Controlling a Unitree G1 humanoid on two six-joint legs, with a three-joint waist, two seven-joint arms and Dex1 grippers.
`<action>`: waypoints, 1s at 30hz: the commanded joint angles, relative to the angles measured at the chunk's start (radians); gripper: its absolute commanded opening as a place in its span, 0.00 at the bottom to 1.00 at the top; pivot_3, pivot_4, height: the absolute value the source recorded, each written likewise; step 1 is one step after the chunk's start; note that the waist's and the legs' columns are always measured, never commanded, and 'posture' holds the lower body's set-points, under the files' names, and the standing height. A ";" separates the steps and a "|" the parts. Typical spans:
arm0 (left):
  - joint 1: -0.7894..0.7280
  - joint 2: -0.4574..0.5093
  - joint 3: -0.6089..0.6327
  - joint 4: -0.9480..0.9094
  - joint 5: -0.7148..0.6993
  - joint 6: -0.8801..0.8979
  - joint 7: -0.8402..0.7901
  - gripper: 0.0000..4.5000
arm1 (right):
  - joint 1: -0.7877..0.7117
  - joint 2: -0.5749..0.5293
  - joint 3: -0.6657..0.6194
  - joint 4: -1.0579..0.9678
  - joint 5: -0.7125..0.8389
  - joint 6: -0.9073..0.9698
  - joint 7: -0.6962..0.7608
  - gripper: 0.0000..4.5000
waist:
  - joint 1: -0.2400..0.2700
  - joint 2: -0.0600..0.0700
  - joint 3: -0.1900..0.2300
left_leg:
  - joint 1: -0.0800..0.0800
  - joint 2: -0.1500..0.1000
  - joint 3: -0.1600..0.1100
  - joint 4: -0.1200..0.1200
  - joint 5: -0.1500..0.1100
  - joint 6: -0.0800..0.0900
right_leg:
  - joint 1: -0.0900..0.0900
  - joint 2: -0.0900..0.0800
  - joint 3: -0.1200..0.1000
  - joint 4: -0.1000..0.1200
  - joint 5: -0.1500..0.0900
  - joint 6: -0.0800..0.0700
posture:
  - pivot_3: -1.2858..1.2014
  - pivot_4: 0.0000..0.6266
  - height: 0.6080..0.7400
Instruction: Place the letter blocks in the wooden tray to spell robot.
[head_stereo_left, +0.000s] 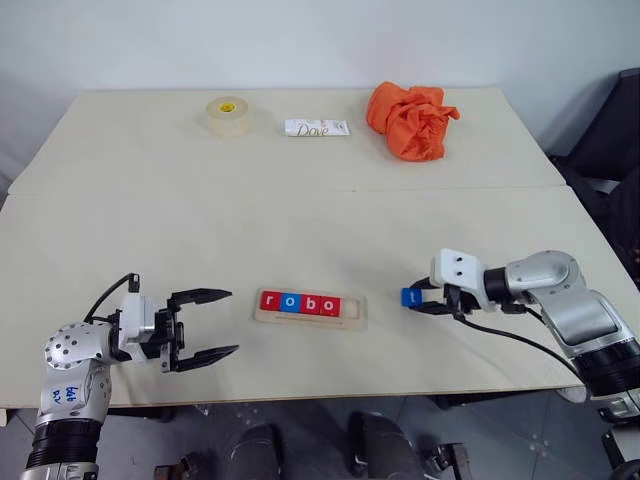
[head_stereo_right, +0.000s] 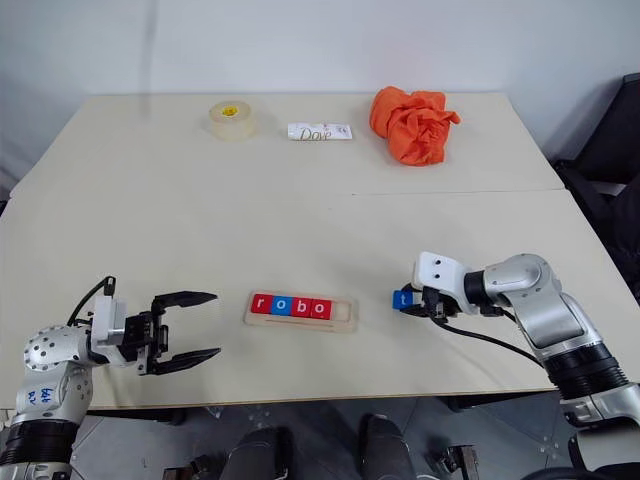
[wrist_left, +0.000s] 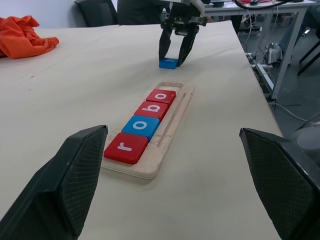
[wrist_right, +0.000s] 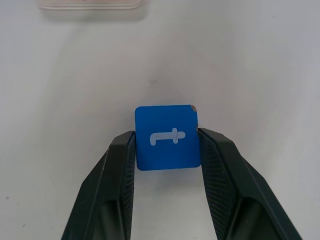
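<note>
We work over a wide pale desk (head_stereo_left: 300, 200), with an orange cloth (head_stereo_left: 410, 120), a roll of tape (head_stereo_left: 228, 115) and a white Dove bar (head_stereo_left: 317, 128) well apart from us at its far edge. Near us lies the wooden tray (head_stereo_left: 352, 318), holding red r (wrist_left: 126, 147), blue o (wrist_left: 141, 126), red b (wrist_left: 154, 109) and red o (wrist_left: 161, 96), with its last slot empty. Our left gripper (head_stereo_left: 205, 326) hovers beside the tray, jaws wide apart and empty. Our right gripper (wrist_right: 167, 145) has its jaws pressed on both sides of the blue t block (wrist_right: 167, 136), which is held above the desk just beside the tray's open end.

We judge this the grasp for the final letter; next we must seat it upright after the second o.

The right wrist view shows the contact on the block's edges, while the head views show the tray's spelling.
</note>
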 joint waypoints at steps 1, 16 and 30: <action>-0.021 0.007 0.015 -0.016 -0.020 -0.005 0.003 1.00 | -0.028 0.003 -0.065 -0.095 0.042 0.080 -0.027 0.32 | 0.003 0.000 0.000 | 0.000 0.000 0.000 0.000 0.000 0.000 | 0.000 0.000 0.000 0.000 0.000 0.000 | 0.52 0.24 1.00; -0.127 -0.005 -0.008 0.089 -0.003 -0.030 -0.020 1.00 | -0.147 0.062 0.074 -0.350 0.068 0.474 -0.114 0.32 | 0.002 0.000 0.000 | -0.001 0.000 0.000 0.000 0.000 0.000 | 0.000 0.000 0.000 -0.001 0.000 0.000 | 0.52 0.24 1.00; -0.046 0.032 0.050 0.073 -0.011 -0.046 -0.003 1.00 | -0.184 0.136 0.226 -0.395 0.048 0.568 -0.138 0.32 | 0.003 0.000 0.000 | -0.001 0.000 0.000 0.000 -0.001 0.000 | -0.001 0.000 0.000 -0.001 0.000 -0.001 | 0.52 0.24 1.00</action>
